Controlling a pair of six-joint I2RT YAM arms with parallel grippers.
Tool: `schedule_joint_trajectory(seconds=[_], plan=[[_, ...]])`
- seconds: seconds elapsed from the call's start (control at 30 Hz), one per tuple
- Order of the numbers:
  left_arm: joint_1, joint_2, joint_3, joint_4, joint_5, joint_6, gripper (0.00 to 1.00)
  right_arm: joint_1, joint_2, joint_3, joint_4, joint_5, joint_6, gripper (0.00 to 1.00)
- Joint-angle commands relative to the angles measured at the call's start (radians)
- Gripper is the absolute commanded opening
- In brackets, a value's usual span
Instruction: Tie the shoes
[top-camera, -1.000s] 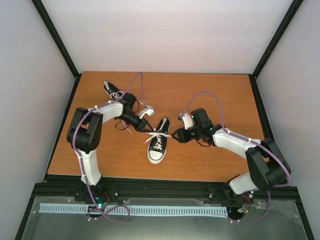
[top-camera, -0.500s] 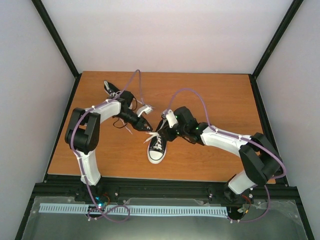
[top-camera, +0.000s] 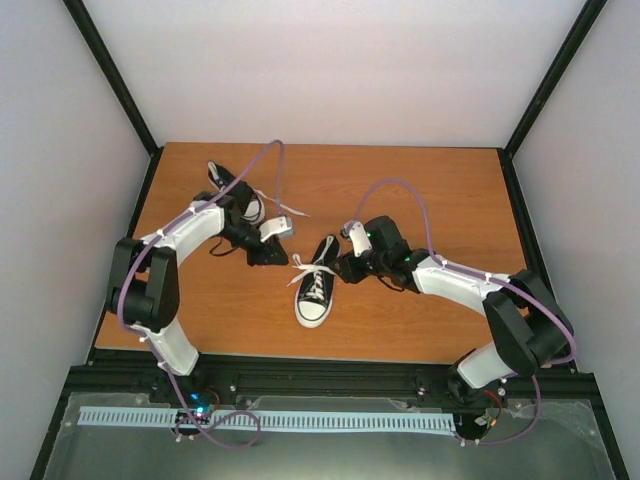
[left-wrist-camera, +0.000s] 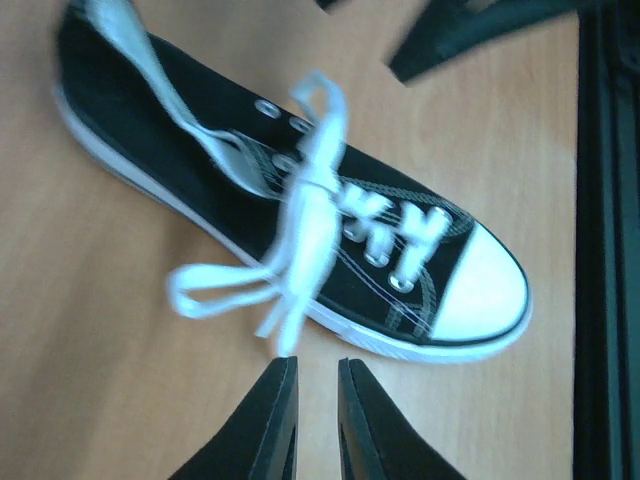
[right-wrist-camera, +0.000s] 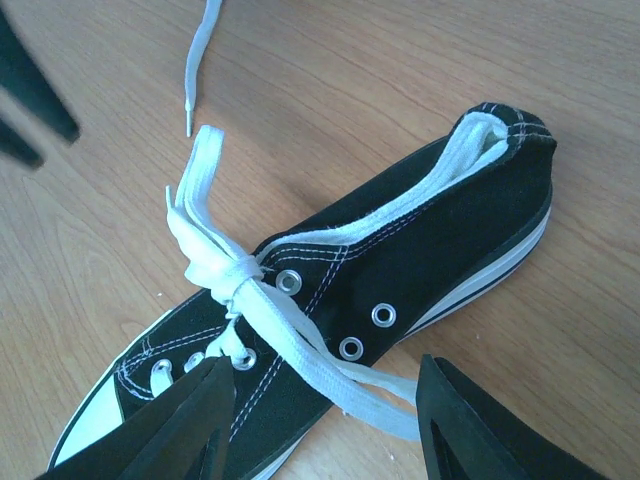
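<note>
One black sneaker (top-camera: 313, 292) with a white toe cap lies mid-table, toe toward me. Its white laces (right-wrist-camera: 225, 278) are drawn into a knot with loops spilling off both sides. My left gripper (top-camera: 279, 258) sits just left of this shoe. In the left wrist view its fingers (left-wrist-camera: 318, 365) stand a narrow gap apart with nothing between them, a lace end just beyond the tips. My right gripper (right-wrist-camera: 325, 400) is half open at the shoe's right side, over a lace loop (right-wrist-camera: 400, 395). The second sneaker (top-camera: 222, 178) lies at the back left, partly behind my left arm.
A loose lace end (right-wrist-camera: 195, 70) lies on the wooden table (top-camera: 430, 190) beyond the shoe. Black frame rails (top-camera: 520, 200) border the table, and white walls close in the back and sides.
My left gripper has drawn back to the left, away from the shoe's laces. My right gripper reached in toward the shoe, then eased slightly back to the right.
</note>
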Motion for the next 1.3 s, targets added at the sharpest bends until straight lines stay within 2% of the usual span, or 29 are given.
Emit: schedule_joint_trajectory(seconds=[0.0, 0.17, 0.4, 0.8, 0.9, 1.0, 1.03, 1.27], plan=[[-0.047, -0.058, -0.050, -0.088, -0.085, 0.204, 0.17, -0.007, -0.018, -0.010, 0.035, -0.018, 0.014, 0.52], [-0.083, -0.001, -0.072, 0.004, -0.190, 0.154, 0.24, -0.007, -0.013, -0.004, 0.037, -0.021, 0.016, 0.52], [-0.111, 0.051, -0.053, 0.108, -0.219, 0.094, 0.35, -0.008, -0.021, -0.003, 0.026, -0.014, 0.010, 0.52], [-0.142, 0.090, 0.033, 0.085, -0.161, 0.069, 0.34, -0.014, -0.021, 0.000, 0.023, -0.013, 0.006, 0.52], [-0.143, 0.086, 0.034, 0.065, -0.146, 0.080, 0.26, -0.017, -0.024, -0.004, 0.024, -0.013, 0.007, 0.51], [-0.143, 0.088, 0.038, 0.031, -0.133, 0.093, 0.05, -0.020, -0.028, -0.005, 0.026, -0.013, 0.009, 0.51], [-0.143, 0.088, 0.040, 0.018, -0.131, 0.097, 0.01, -0.021, -0.028, -0.004, 0.025, -0.013, 0.009, 0.50], [-0.143, 0.018, -0.031, -0.032, -0.231, 0.131, 0.01, -0.030, -0.035, -0.020, 0.020, -0.012, 0.010, 0.50]])
